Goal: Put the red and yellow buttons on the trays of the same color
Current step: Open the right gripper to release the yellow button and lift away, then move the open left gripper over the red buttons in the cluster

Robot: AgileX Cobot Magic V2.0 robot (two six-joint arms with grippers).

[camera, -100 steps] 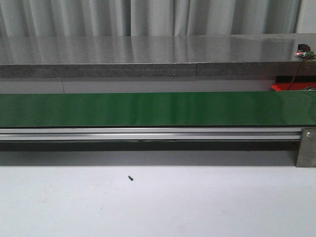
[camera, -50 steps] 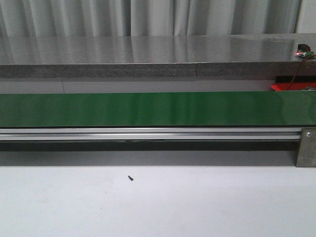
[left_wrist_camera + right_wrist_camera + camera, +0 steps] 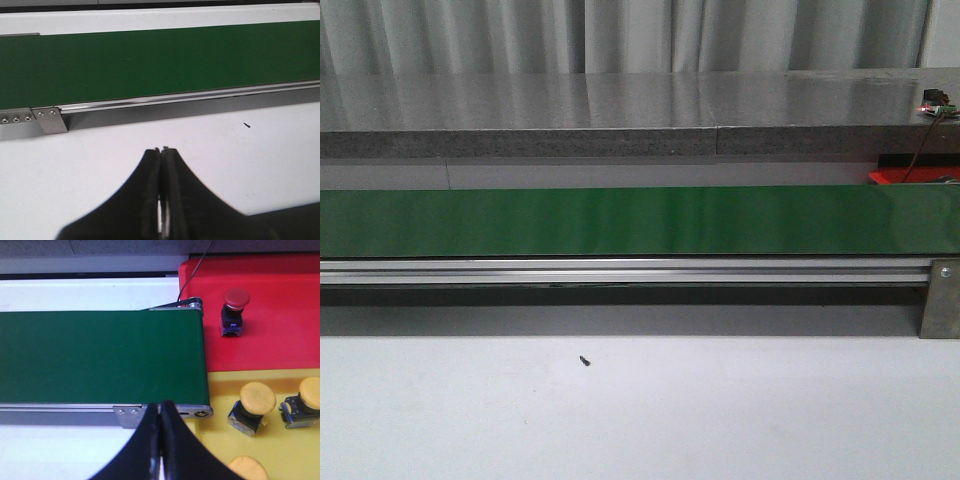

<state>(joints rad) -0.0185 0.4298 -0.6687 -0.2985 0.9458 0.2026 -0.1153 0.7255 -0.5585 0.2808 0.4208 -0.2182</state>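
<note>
Two black grippers are seen, one in each wrist view, and both are pressed closed with nothing between the fingers. The left gripper [image 3: 161, 149] is held above the plain white tabletop [image 3: 100, 175], just short of the long green conveyor belt [image 3: 150, 65], its tapered fingers pointed toward the belt's aluminium side rail [image 3: 190, 97]. The right gripper [image 3: 160, 402] is held over the end of the same belt, above the rail's bolted metal bracket [image 3: 127, 412].

Beyond the belt's end a flat, bright red tray [image 3: 270, 315] is shown, and on it stands one red mushroom-head push button [image 3: 235, 310] with a black and blue base. Beside the red tray lies a flat yellow tray [image 3: 280, 440], on which three yellow mushroom-head buttons are seen: one [image 3: 252, 405] tilted on its grey base, one [image 3: 305, 402] at the picture's edge, and one [image 3: 247, 467] only partly in view.

In the front view the belt's smooth, slightly glossy surface is seen spanning the table, with only a thin red sliver of the tray [image 3: 910, 176] visible at its right end. Behind it runs a grey speckled stone-like ledge [image 3: 620, 120], backed by pale pleated curtains [image 3: 620, 35]. A tiny dark speck [image 3: 585, 360] lies on the white tabletop.
</note>
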